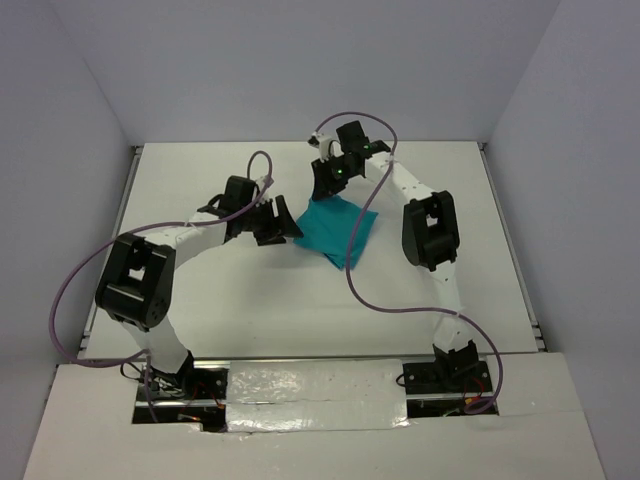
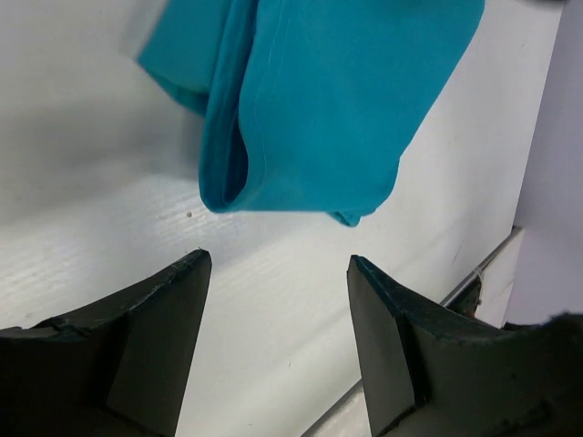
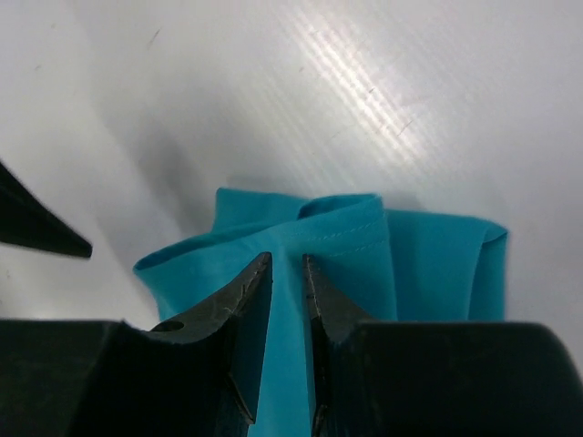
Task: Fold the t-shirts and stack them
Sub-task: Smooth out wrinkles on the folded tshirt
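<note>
The teal t-shirt (image 1: 340, 230) is a folded bundle at the middle of the white table. My right gripper (image 1: 330, 180) is slightly open over its far edge; in the right wrist view the cloth (image 3: 364, 246) shows between the two fingers (image 3: 288, 259) and around them. My left gripper (image 1: 278, 225) is open and empty just left of the shirt. In the left wrist view the shirt (image 2: 319, 100) lies on the table, a little beyond the spread fingertips (image 2: 278, 259), not touching them.
The white table (image 1: 200, 300) has a raised rim on the left (image 1: 110, 250) and right (image 1: 510, 250). Grey walls close in the back and sides. Purple cables (image 1: 370, 290) loop over both arms.
</note>
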You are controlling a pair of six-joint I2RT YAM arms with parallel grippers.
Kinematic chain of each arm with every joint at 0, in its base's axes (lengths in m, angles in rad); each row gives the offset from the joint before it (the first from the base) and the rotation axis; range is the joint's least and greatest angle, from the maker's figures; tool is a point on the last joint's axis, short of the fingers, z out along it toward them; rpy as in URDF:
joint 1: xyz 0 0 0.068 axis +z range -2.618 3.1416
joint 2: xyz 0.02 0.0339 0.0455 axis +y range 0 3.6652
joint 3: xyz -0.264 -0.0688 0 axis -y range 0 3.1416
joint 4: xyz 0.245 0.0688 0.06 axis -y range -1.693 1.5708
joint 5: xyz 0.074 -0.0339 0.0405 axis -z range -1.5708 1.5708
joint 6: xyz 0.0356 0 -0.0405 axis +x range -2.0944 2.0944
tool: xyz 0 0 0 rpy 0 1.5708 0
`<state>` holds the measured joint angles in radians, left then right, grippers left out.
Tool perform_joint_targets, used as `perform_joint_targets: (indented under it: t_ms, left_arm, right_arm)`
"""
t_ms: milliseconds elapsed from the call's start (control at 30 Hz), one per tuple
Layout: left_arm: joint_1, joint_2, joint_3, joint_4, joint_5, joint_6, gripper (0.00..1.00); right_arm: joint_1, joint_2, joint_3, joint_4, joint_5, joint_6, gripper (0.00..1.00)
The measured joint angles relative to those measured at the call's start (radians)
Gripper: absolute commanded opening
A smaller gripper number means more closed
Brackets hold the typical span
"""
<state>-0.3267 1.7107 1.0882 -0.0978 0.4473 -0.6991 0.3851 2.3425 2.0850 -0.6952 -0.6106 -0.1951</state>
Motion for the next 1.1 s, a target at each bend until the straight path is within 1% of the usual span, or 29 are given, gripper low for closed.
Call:
perform_joint_targets:
  t_ms: [133, 300, 500, 700, 833, 1100]
  left_arm:
    - [-0.027, -0.001, -0.040, 0.053, 0.028, -0.036, 0.75]
    - [-0.064, 0.000, -0.034, 0.101, 0.042, -0.041, 0.75]
    - [-0.073, 0.013, -0.025, 0.101, 0.040, -0.039, 0.75]
    - [-0.073, 0.050, 0.027, 0.089, 0.034, -0.030, 0.74]
    - [-0.076, 0.091, 0.080, 0.087, 0.048, -0.016, 0.72]
    - [-0.086, 0.218, 0.169, 0.165, 0.082, -0.038, 0.68]
  right_arm:
    - [0.001, 0.054, 0.061, -0.001, 0.053, 0.026, 0.27]
    - [-0.003, 0.100, 0.066, -0.001, 0.140, 0.062, 0.27]
    - [-0.018, 0.130, 0.102, -0.019, 0.195, 0.113, 0.25]
    - [-0.031, 0.150, 0.130, -0.029, 0.257, 0.163, 0.24]
    - [-0.032, 0.154, 0.130, -0.028, 0.265, 0.184, 0.24]
    - [-0.048, 0.154, 0.126, -0.024, 0.258, 0.237, 0.23]
